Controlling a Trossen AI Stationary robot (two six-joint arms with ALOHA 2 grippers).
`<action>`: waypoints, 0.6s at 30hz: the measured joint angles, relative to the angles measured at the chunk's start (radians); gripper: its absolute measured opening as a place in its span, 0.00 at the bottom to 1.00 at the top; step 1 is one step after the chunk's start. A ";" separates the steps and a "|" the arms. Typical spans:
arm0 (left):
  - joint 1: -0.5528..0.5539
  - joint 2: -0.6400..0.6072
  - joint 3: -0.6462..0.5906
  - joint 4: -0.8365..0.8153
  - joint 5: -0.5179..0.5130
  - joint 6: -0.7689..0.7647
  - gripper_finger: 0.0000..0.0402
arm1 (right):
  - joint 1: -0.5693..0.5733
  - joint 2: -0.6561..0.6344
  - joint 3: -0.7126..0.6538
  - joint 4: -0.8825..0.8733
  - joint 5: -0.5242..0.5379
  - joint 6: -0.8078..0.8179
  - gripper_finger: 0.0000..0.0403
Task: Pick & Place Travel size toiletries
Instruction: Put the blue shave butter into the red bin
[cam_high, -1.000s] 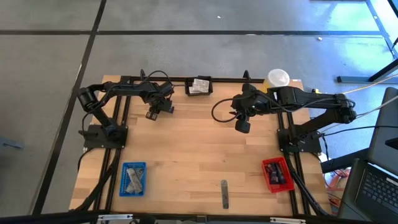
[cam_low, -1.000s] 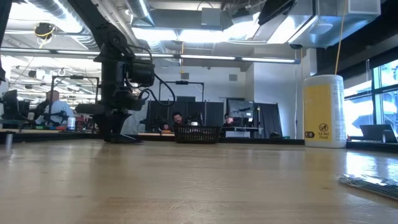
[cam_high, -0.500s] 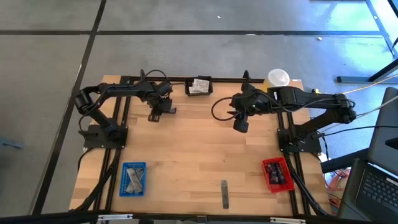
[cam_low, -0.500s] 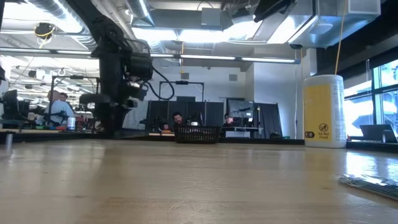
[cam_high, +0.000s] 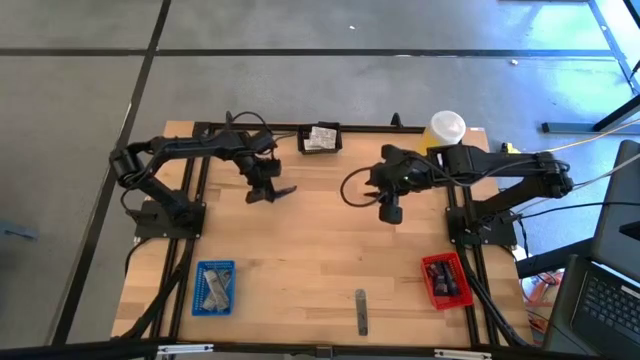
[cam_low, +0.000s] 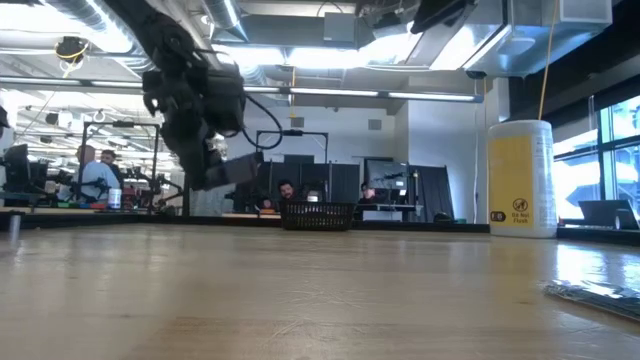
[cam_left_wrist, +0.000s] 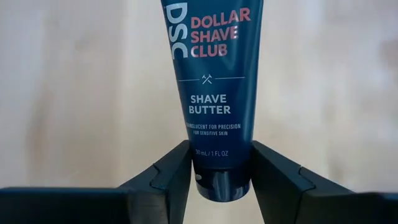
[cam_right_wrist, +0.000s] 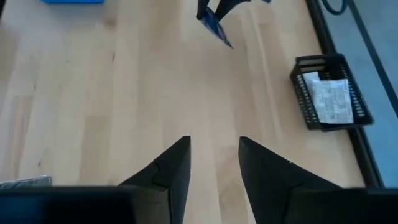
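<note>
My left gripper (cam_high: 268, 190) hangs over the far left of the table, shut on a dark blue tube (cam_left_wrist: 214, 74) lettered "Shave Butter". In the high view the tube (cam_high: 285, 190) sticks out toward the table's right. My right gripper (cam_right_wrist: 214, 168) hovers open over the far middle (cam_high: 390, 212) with nothing between its fingers. Foil sachets (cam_high: 322, 137) lie in a black basket (cam_high: 320, 148) at the far edge. A flat grey stick (cam_high: 361, 312) lies on the table near the front edge. My left gripper pinches the tube's rounded cap end (cam_left_wrist: 221, 186) between its two fingers (cam_left_wrist: 177, 177), one on each side. The fingers slant downward and the tube sticks out sideways from their tips. The tube is lifted clear of the table.
A blue tray (cam_high: 214, 287) stands at the near left and a red tray (cam_high: 445, 280) at the near right. A tall yellow container with a white cap (cam_high: 447, 126) stands at the far right. People sit in the room beyond the table (cam_low: 95, 175).
My left gripper has risen from the table top and rolled its wrist, shifting a little toward the table's right. The tube has come up with it, off the table, and now sticks out toward the right.
</note>
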 joint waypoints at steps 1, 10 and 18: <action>-0.010 0.000 0.000 0.006 0.030 -0.011 0.37 | 0.006 0.000 -0.009 0.011 -0.002 -0.002 0.33; -0.163 0.000 0.000 0.214 0.221 -0.119 0.37 | 0.046 0.006 -0.138 0.175 -0.064 -0.021 0.28; -0.298 0.000 0.000 0.395 0.235 -0.180 0.37 | 0.049 0.016 -0.188 0.184 -0.063 -0.021 0.25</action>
